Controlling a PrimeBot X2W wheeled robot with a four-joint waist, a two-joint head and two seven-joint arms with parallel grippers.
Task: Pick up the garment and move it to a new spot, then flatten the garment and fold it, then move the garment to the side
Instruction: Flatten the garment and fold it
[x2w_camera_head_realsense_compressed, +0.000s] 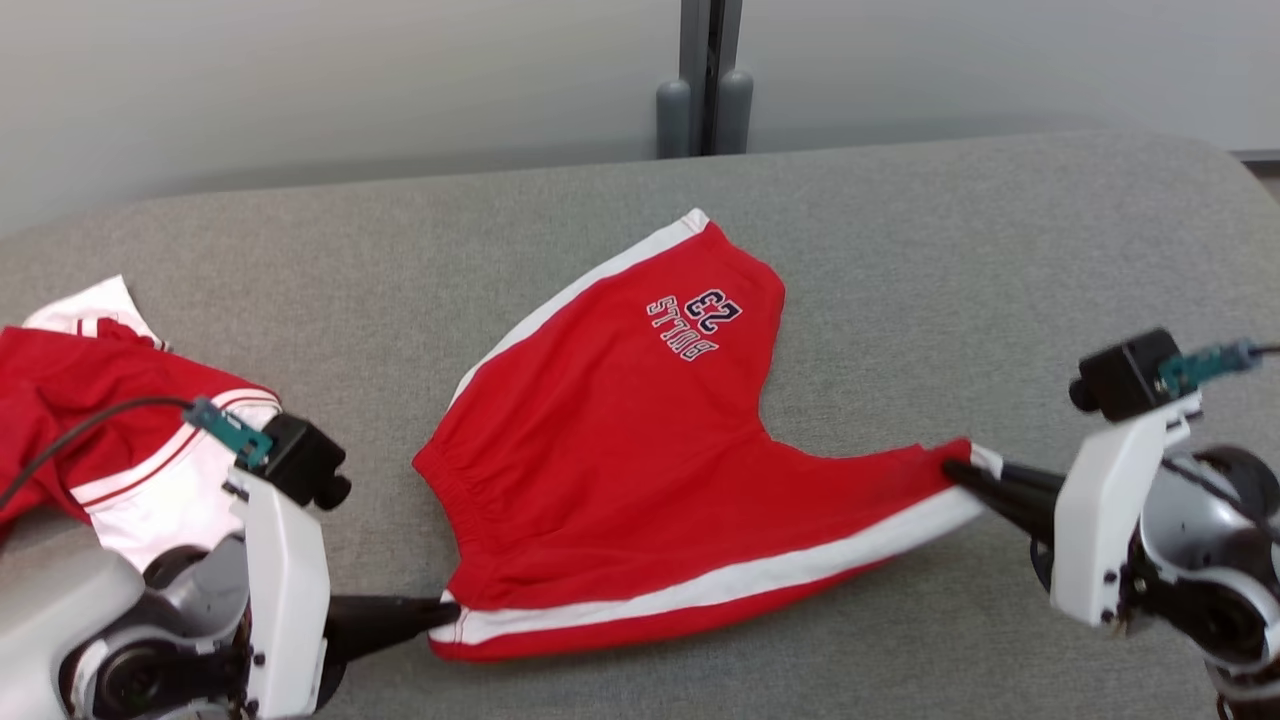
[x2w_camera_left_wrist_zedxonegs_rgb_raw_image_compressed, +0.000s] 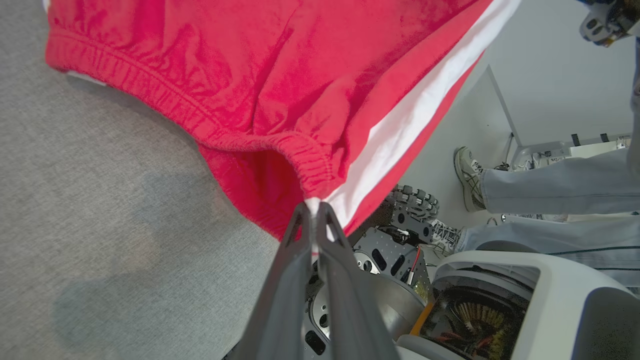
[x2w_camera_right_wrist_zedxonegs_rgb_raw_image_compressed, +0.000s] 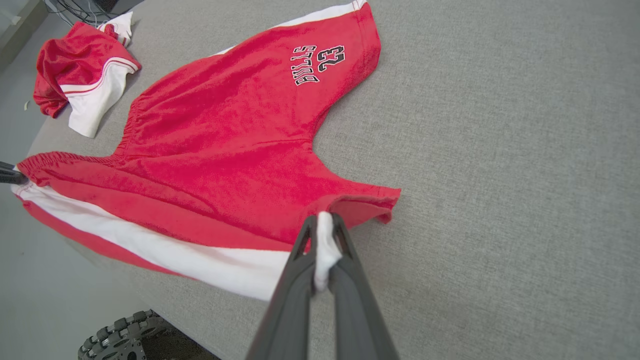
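Note:
The garment (x2w_camera_head_realsense_compressed: 620, 450) is a pair of red shorts with white side stripes and a "BULLS 23" print, spread on the grey table (x2w_camera_head_realsense_compressed: 900, 250). My left gripper (x2w_camera_head_realsense_compressed: 445, 607) is shut on the waistband corner at the white stripe, near the table's front edge. In the left wrist view the garment (x2w_camera_left_wrist_zedxonegs_rgb_raw_image_compressed: 260, 85) rises from the pinched fingertips of the left gripper (x2w_camera_left_wrist_zedxonegs_rgb_raw_image_compressed: 312, 210). My right gripper (x2w_camera_head_realsense_compressed: 955, 472) is shut on the leg hem's white stripe at the right. The right wrist view shows white cloth pinched in the right gripper (x2w_camera_right_wrist_zedxonegs_rgb_raw_image_compressed: 324, 225), with the garment (x2w_camera_right_wrist_zedxonegs_rgb_raw_image_compressed: 225, 165) stretched beyond it.
A second red and white garment (x2w_camera_head_realsense_compressed: 110, 420) lies crumpled at the table's left end. A grey post (x2w_camera_head_realsense_compressed: 708, 75) stands behind the table's far edge. In the left wrist view a person's legs and shoe (x2w_camera_left_wrist_zedxonegs_rgb_raw_image_compressed: 467, 175) stand beside the robot's base.

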